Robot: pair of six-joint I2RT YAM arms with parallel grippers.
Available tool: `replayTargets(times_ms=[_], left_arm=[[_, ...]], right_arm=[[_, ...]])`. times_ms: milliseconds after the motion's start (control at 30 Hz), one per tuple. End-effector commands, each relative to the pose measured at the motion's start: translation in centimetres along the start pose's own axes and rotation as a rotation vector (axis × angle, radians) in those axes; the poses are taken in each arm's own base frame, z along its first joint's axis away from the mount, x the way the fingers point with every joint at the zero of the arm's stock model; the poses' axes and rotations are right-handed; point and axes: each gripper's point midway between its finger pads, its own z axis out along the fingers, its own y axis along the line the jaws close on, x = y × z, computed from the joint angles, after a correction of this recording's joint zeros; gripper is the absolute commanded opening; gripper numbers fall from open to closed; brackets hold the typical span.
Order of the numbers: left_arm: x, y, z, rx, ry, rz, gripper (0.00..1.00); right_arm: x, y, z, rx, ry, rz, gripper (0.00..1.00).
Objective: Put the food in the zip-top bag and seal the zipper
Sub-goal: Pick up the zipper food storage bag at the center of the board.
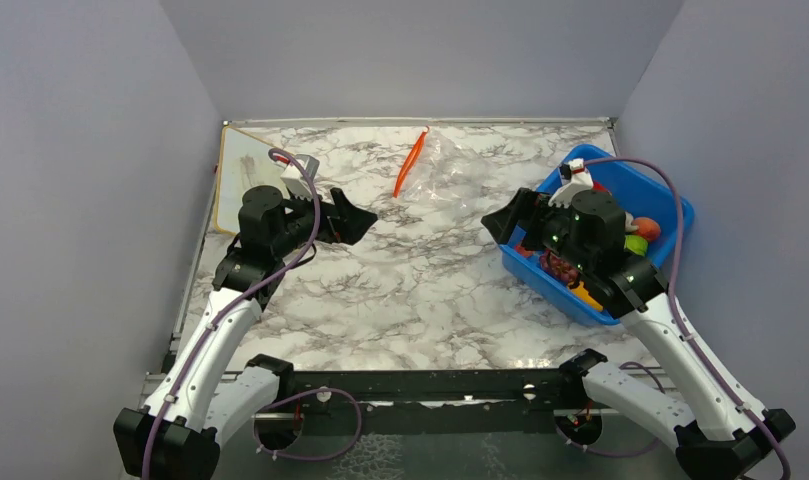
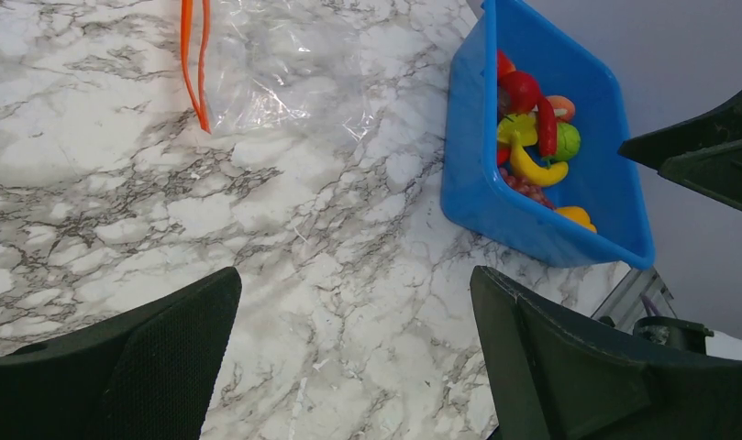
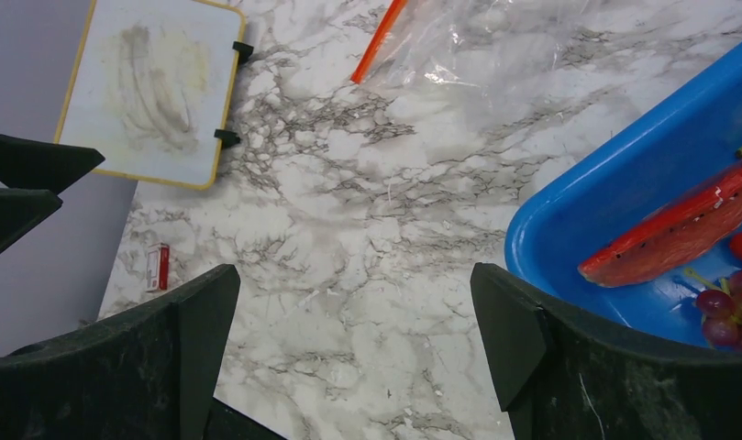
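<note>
While hovering over the marble table (image 1: 410, 290), spread fully apart, pinching nothing, touching nothing: left gripper (image 1: 362, 217) at centre-left, right gripper (image 1: 492, 224) at centre-right, tips facing each other. Between and above them, at upper centre of frame: zip-top bag (image 1: 470, 165), lying flat, mouth turned left. Along that left edge: zipper (image 1: 411, 163), long axis a steep diagonal from upper right down to lower left. Just right of right gripper: blue bin (image 1: 670, 200), food (image 1: 645, 228) piled inside.
</note>
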Motion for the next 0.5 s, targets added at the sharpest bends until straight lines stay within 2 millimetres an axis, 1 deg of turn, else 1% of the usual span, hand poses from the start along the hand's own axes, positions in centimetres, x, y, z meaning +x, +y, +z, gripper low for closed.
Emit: replayTargets(times_ms=[0, 200, 300, 400, 467], left_arm=[[-0.5, -0.4, -0.1, 0.018, -0.020, -0.001, 0.99], [-1.1, -0.7, 0.8, 0.049, -0.037, -0.033, 0.99], [-1.1, -0.5, 1.4, 0.051, -0.034, -0.050, 0.99], [-0.9, 0.2, 2.1, 0.032, -0.027, -0.054, 0.99], [-1.2, 1.3, 2.7, -0.011, -0.038, -0.032, 0.99]], right_arm=[[-0.2, -0.7, -0.2, 0.028, -0.017, -0.002, 1.00], [-0.5, -0.6, -0.3, 0.025, -0.032, 0.002, 1.00], [-0.3, -0.5, -0.3, 0.016, -0.026, 0.005, 1.00], [-0.2, -0.4, -0.4, 0.011, -0.023, 0.005, 1.00], [-0.2, -0.3, -0.4, 0.004, -0.023, 0.005, 1.00]])
